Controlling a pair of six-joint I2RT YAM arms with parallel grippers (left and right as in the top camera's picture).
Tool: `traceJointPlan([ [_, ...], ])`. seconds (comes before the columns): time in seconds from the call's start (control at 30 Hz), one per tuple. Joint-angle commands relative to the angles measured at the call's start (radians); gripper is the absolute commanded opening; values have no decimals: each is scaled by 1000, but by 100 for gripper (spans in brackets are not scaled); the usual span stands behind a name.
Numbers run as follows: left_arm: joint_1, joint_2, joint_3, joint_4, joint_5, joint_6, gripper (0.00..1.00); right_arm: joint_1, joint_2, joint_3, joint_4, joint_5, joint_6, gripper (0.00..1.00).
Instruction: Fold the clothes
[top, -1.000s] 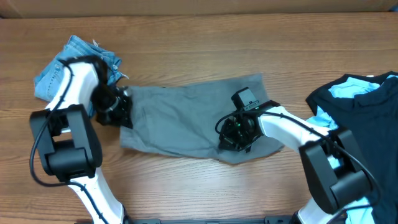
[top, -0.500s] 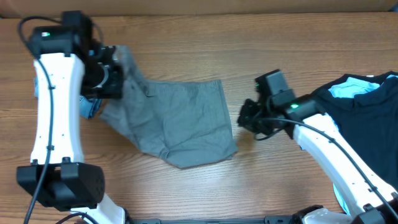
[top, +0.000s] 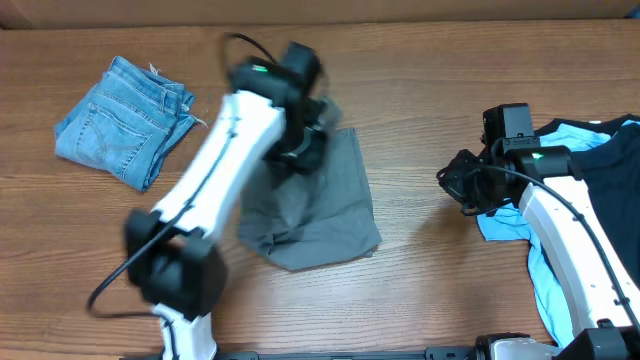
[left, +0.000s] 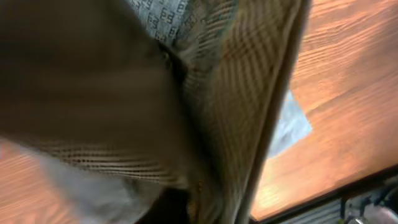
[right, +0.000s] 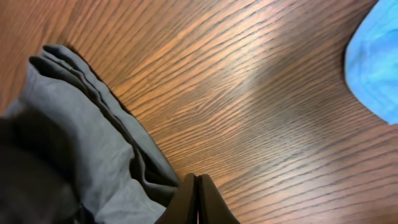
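A grey garment (top: 335, 205) lies mid-table, partly doubled over itself. My left gripper (top: 303, 142) is over its upper edge, starting to open on the grey cloth and holding a fold of it up. In the left wrist view the cloth (left: 186, 93) fills much of the frame and hides the fingers. My right gripper (top: 462, 186) is shut and empty over bare wood, to the right of the garment. In the right wrist view the shut fingers (right: 198, 190) sit just beside the garment's folded edge (right: 81, 149).
Folded blue jeans (top: 125, 120) lie at the far left. A dark navy shirt (top: 590, 170) and a light blue cloth (top: 505, 222) are piled at the right edge; the blue cloth also shows in the right wrist view (right: 376, 68). The table is brown wood (top: 420, 90).
My left gripper swung from the far left to the middle, carrying the garment's left edge over itself. My right gripper lifted off the garment and drew back to the right.
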Motion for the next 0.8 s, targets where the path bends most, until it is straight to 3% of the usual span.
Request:
traceJointPlan([
  [0.0,-71,84,-11,33,8,-95,59,-7,-13,16,6,10,-41,4],
  [0.03,-85,100,-11,42,6,-98,84,-7,-13,16,5,10,-43,4],
  [0.07,-95,111,-9,45,10,-102,97,-7,-13,16,4,10,-47,4],
  [0.1,-98,115,-5,43,15,-105,100,-7,-13,16,3,10,-57,4],
  [0.27,-60,99,95,-55,-2,-101,100,-6,-13,16,10,-33,-154,12],
  [0.43,22,86,248,-185,-109,-52,100,3,-13,15,58,-256,-349,21],
  [0.53,83,84,259,-210,-134,-4,100,41,-10,14,86,-336,-381,26],
  [0.6,122,89,238,-215,-132,12,95,81,-3,13,107,-335,-381,32],
  [0.77,205,95,90,-193,-129,21,41,225,58,-13,207,-335,-299,35],
])
